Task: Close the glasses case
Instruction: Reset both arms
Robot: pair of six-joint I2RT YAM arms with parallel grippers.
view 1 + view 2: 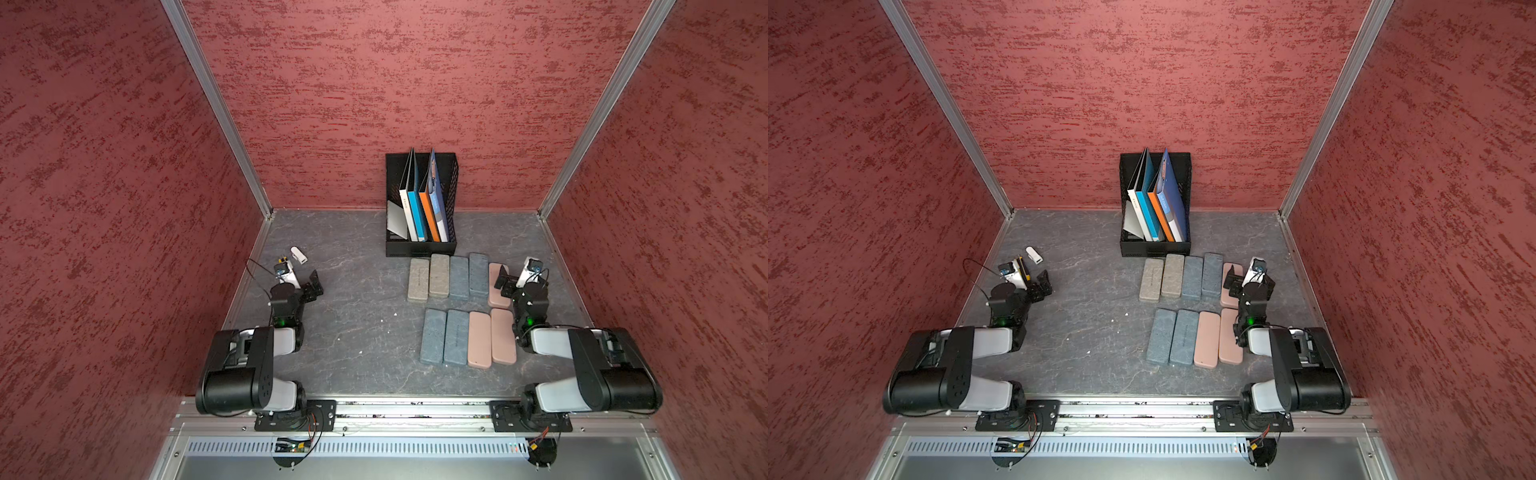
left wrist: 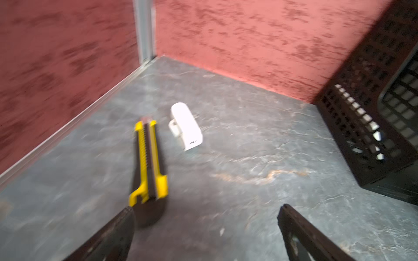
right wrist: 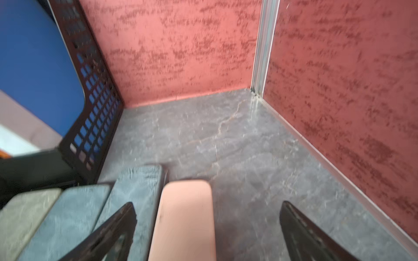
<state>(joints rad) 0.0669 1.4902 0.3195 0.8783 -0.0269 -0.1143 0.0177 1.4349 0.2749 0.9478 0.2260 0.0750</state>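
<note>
Pink glasses case (image 3: pixel 182 221), at the right end of the back row of 5, lies between my right gripper's (image 3: pixel 208 204) spread fingers, its long axis pointing away from the wrist. It looks shut to me. Left gripper (image 2: pixel 207 207), also spread and empty, is well apart.

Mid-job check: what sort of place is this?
Probably a staged desk in a test booth: red textured wall panels, a black mesh file holder, and rows of oblong fabric glasses cases.
</note>
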